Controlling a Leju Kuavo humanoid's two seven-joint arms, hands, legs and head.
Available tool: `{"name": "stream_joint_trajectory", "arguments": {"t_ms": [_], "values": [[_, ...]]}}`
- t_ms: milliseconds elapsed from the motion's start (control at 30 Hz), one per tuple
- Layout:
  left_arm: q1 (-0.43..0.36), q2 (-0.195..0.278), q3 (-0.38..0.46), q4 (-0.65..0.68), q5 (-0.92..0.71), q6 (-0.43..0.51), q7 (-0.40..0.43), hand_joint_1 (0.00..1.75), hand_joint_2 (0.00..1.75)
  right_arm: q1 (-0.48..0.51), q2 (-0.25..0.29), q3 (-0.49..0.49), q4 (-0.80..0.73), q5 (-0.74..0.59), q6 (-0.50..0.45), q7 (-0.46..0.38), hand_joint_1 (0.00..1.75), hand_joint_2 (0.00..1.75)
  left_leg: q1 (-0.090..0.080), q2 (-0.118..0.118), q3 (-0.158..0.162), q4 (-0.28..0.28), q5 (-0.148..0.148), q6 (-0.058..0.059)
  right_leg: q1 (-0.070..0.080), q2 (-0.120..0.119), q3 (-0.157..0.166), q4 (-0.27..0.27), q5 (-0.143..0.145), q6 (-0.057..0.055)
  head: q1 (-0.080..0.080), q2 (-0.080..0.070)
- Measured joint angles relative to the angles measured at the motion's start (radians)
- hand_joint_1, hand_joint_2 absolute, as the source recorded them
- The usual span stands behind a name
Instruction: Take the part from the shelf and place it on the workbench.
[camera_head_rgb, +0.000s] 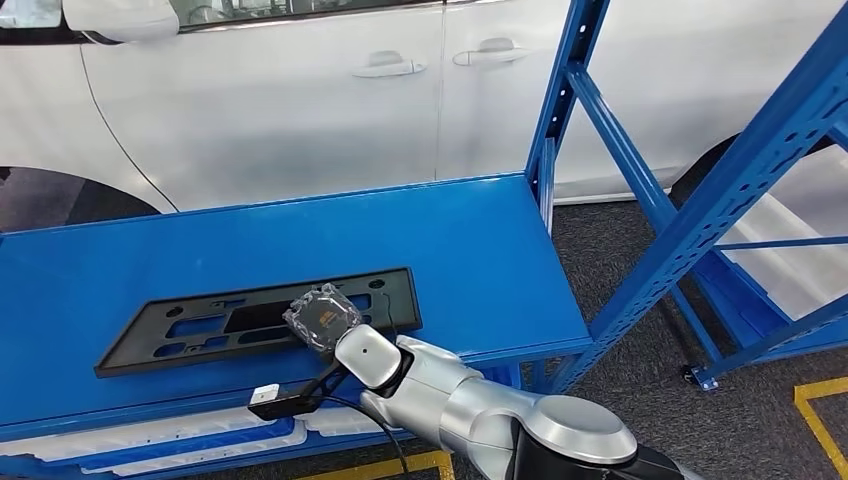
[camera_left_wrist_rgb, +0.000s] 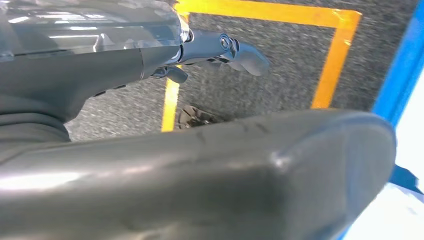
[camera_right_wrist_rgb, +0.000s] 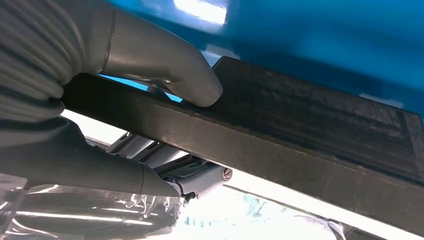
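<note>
A flat black plastic part with several cut-outs lies lengthwise on the blue workbench. My right hand, covered in clear plastic, sits at the part's right front edge. In the right wrist view the thick grey thumb presses on the underside of the part while the darker fingers lie over its top, so the hand grips it. My left hand hangs over the grey floor with its thumb and fingers apart and nothing in them.
A blue shelf frame with slanted braces stands just right of the workbench. A white car stands close behind the bench. Yellow tape marks the grey floor at the right, and yellow tape also lies under the left hand.
</note>
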Motion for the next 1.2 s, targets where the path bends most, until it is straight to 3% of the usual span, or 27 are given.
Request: {"name": "stream_joint_trajectory", "arguments": {"t_ms": [133,200,267,333,367,400,433,500,567,667,733,800,833,867,900,967,1000,1067,1133,1200], "values": [[0.002,0.001,-0.012,0.000,-0.003,-0.010,-0.054,0.00,0.00,-0.004,0.000,-0.004,0.010,-0.007,-0.009,-0.006,1.75,1.75,0.002,0.001,0.003,-0.013,0.006,0.024,-0.001,0.001,-0.008,0.016,-0.011,0.022,0.000,0.000],[0.001,0.001,-0.019,0.000,-0.004,-0.010,-0.070,0.00,0.00,-0.007,-0.001,-0.006,0.014,-0.010,-0.016,-0.007,1.75,1.75,0.005,0.004,0.003,-0.017,0.010,0.033,-0.004,0.000,-0.043,0.094,-0.061,0.031,0.000,0.000],[0.000,0.002,-0.024,0.000,-0.005,-0.009,-0.070,0.00,0.00,-0.007,-0.002,-0.007,0.019,-0.012,-0.020,-0.008,1.75,1.75,0.004,0.005,0.000,-0.017,0.011,0.036,-0.007,0.000,-0.097,0.207,-0.116,0.036,0.000,0.000],[0.001,0.002,-0.030,0.000,-0.006,-0.005,-0.064,0.00,0.00,-0.006,-0.002,-0.008,0.023,-0.017,-0.028,-0.012,1.75,1.75,0.004,0.005,-0.002,-0.016,0.011,0.036,-0.012,-0.001,-0.131,0.279,-0.133,0.041,0.000,0.000],[0.001,0.002,-0.035,0.000,-0.007,-0.003,-0.061,0.00,0.00,-0.006,-0.002,-0.010,0.024,-0.020,-0.033,-0.015,1.75,1.75,0.005,0.005,-0.002,-0.016,0.011,0.036,-0.014,-0.001,-0.130,0.277,-0.121,0.042,0.000,0.000],[0.000,0.002,-0.040,0.000,-0.007,-0.001,-0.058,0.00,0.00,-0.007,-0.002,-0.013,0.025,-0.023,-0.037,-0.017,1.75,1.75,0.005,0.004,-0.002,-0.015,0.011,0.035,-0.017,-0.001,-0.109,0.238,-0.093,0.042,0.000,0.000],[-0.001,0.002,-0.044,0.000,-0.007,0.001,-0.057,0.00,0.00,-0.008,-0.002,-0.017,0.026,-0.026,-0.040,-0.019,1.75,1.75,0.006,0.003,-0.001,-0.013,0.010,0.032,-0.019,-0.002,-0.076,0.174,-0.059,0.041,0.000,0.000],[-0.003,0.002,-0.049,0.000,-0.007,0.003,-0.057,0.00,0.00,-0.012,-0.002,-0.024,0.026,-0.038,-0.048,-0.029,1.75,1.75,0.003,0.001,-0.004,-0.007,0.007,0.023,-0.017,-0.002,-0.016,0.052,-0.016,0.034,0.000,0.000],[-0.005,0.002,-0.053,0.000,-0.007,0.007,-0.059,0.00,0.00,-0.013,-0.001,-0.037,0.027,-0.081,-0.070,-0.066,1.75,1.75,0.001,0.000,-0.008,-0.005,0.007,0.008,-0.012,0.000,-0.002,0.013,-0.012,0.024,0.000,0.000],[-0.007,0.002,-0.058,0.000,-0.005,0.005,-0.060,0.00,0.00,-0.016,0.000,-0.088,0.016,-0.228,-0.129,-0.206,1.75,1.75,0.008,0.002,-0.014,0.006,-0.004,-0.011,-0.012,0.003,-0.003,0.003,-0.005,0.003,0.000,0.000],[-0.009,0.002,-0.059,0.000,-0.002,-0.011,-0.068,0.00,0.00,-0.022,0.001,-0.146,-0.011,-0.364,-0.166,-0.351,1.75,1.75,0.010,0.003,-0.049,0.084,-0.051,-0.017,-0.014,0.002,0.000,-0.003,-0.001,-0.008,0.000,0.000],[-0.007,0.003,-0.059,0.000,0.000,-0.032,-0.079,0.00,0.00,-0.020,0.000,-0.229,-0.063,-0.501,-0.153,-0.516,1.75,1.75,0.010,0.003,-0.110,0.217,-0.111,-0.020,-0.011,0.002,0.000,-0.002,-0.002,-0.012,0.000,0.000],[-0.005,0.004,-0.059,0.000,0.000,-0.041,-0.083,0.00,0.00,-0.011,-0.001,-0.279,-0.103,-0.556,-0.117,-0.584,1.75,1.75,0.009,0.003,-0.134,0.265,-0.123,-0.021,-0.009,0.002,0.000,-0.001,-0.003,-0.014,0.000,0.000],[-0.003,0.005,-0.059,0.000,0.001,-0.048,-0.085,0.00,0.00,0.002,-0.003,-0.333,-0.154,-0.601,-0.064,-0.635,1.75,1.75,0.009,0.003,-0.142,0.279,-0.116,-0.021,-0.008,0.003,0.001,0.000,-0.005,-0.014,0.000,0.000],[-0.002,0.006,-0.059,0.000,0.002,-0.053,-0.085,0.00,0.00,0.020,-0.005,-0.387,-0.214,-0.639,0.001,-0.668,1.75,1.75,0.009,0.003,-0.130,0.252,-0.090,-0.020,-0.007,0.003,0.003,0.001,-0.007,-0.014,0.000,0.000],[-0.001,0.007,-0.059,0.000,0.002,-0.056,-0.078,0.00,0.00,0.058,-0.009,-0.488,-0.340,-0.722,0.150,-0.706,1.75,1.75,0.009,0.002,-0.069,0.119,-0.021,-0.014,-0.006,0.003,0.008,0.004,-0.013,-0.009,0.000,0.000],[-0.001,0.007,-0.059,0.000,0.003,-0.055,-0.074,0.00,0.00,0.076,-0.010,-0.530,-0.397,-0.773,0.226,-0.720,1.75,1.75,0.007,0.002,-0.042,0.058,-0.001,-0.010,-0.004,0.003,0.008,0.006,-0.016,-0.005,0.000,0.000],[0.001,0.008,-0.059,0.000,0.003,-0.050,-0.068,0.00,0.00,0.109,-0.012,-0.597,-0.495,-0.874,0.356,-0.738,1.75,1.75,0.002,0.000,-0.019,0.007,0.005,-0.001,-0.001,0.003,0.006,0.006,-0.017,0.004,0.000,0.000],[0.006,0.008,-0.058,0.000,0.004,-0.046,-0.068,0.00,0.00,0.144,-0.014,-0.642,-0.579,-0.974,0.471,-0.738,1.75,1.75,0.003,0.000,-0.019,0.001,0.006,0.010,0.000,0.003,0.005,0.004,-0.018,0.014,0.000,0.000],[0.007,0.008,-0.056,0.000,0.004,-0.045,-0.073,0.00,0.00,0.178,-0.018,-0.673,-0.654,-1.080,0.588,-0.727,1.75,1.75,0.007,0.001,-0.017,-0.004,0.009,0.023,-0.001,0.002,-0.007,0.034,-0.042,0.025,0.000,0.000]]}}
